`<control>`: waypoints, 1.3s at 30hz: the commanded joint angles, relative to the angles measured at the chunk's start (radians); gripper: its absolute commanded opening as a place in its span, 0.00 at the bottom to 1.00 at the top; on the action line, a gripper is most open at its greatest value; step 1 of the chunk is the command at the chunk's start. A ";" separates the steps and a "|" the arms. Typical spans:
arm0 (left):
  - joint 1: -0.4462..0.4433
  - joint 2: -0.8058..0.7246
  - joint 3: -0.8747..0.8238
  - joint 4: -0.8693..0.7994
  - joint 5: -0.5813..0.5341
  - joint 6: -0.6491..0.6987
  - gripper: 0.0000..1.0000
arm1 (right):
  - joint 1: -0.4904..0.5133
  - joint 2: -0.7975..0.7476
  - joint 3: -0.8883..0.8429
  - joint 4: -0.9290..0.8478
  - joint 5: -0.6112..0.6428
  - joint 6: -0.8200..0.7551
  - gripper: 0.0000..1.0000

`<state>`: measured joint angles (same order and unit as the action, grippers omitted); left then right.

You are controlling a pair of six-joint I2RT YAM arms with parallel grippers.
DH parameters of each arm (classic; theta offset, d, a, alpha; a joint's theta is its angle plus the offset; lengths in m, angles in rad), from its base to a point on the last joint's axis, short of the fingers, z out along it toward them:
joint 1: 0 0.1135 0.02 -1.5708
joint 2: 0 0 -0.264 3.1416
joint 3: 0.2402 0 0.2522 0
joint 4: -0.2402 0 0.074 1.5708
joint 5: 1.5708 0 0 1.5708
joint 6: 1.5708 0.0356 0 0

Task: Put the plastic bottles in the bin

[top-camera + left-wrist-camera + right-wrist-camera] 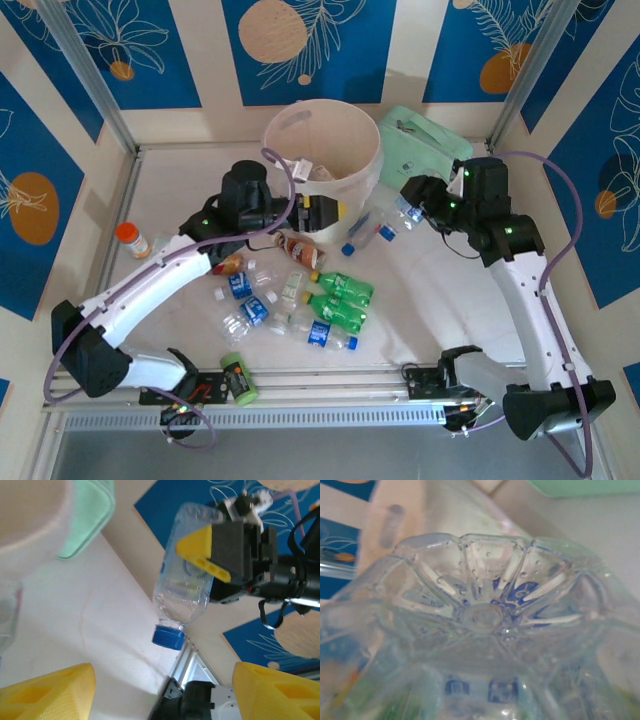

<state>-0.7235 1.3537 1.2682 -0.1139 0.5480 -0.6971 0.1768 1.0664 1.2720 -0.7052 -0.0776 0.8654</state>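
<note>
White table (pixel 430 300) fenced by blue-and-cream leaf-patterned walls (pixel 320 40), seen from above and from both wrists.

Near edge: a green can (pixel 238 380) lies by the rail between the arm bases. Beyond it, mid-table, the loose bottles (pixel 340 315) are heaped, clear ones with blue labels and green ones with yellow caps, some touching. A jar (pixel 133 240) stands well apart at the left.

Next, a brownish bottle (pixel 298 248) lies just below the left gripper (pixel 328 212) (pixel 165 680). Its yellow fingers (pixel 50 692) stand wide apart with nothing between them, and it points rightward across the front of the bin.

To the right, the right gripper (pixel 412 207) (pixel 197 555) is clamped on the body of a clear bottle (pixel 375 230) (pixel 182 590) – tilted, blue cap (pixel 168 636) lowest, its ribbed base (pixel 485 615) facing the right wrist camera. This bottle is just beside the bin's right wall, outside it.

Farthest: the bin (pixel 352 180) stands upright at mid-back with clear plastic showing inside – and the mint bag (pixel 430 140) (pixel 85 520) lies beside it, at the right.
</note>
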 commanded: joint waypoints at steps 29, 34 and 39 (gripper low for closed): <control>-0.084 0.078 0.082 0.037 0.098 0.057 0.63 | 0.130 0.028 0.039 0.254 -0.223 0.125 0.58; -0.086 0.082 0.086 0.026 0.096 0.064 0.58 | 0.148 0.036 0.044 0.254 -0.209 0.128 0.58; -0.087 0.078 0.091 0.012 0.094 0.079 0.54 | 0.148 0.040 0.049 0.242 -0.201 0.130 0.58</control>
<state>-0.7975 1.4300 1.3228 -0.0948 0.6212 -0.6472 0.3210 1.1038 1.2797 -0.4454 -0.2890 1.0027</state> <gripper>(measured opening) 0.541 0.588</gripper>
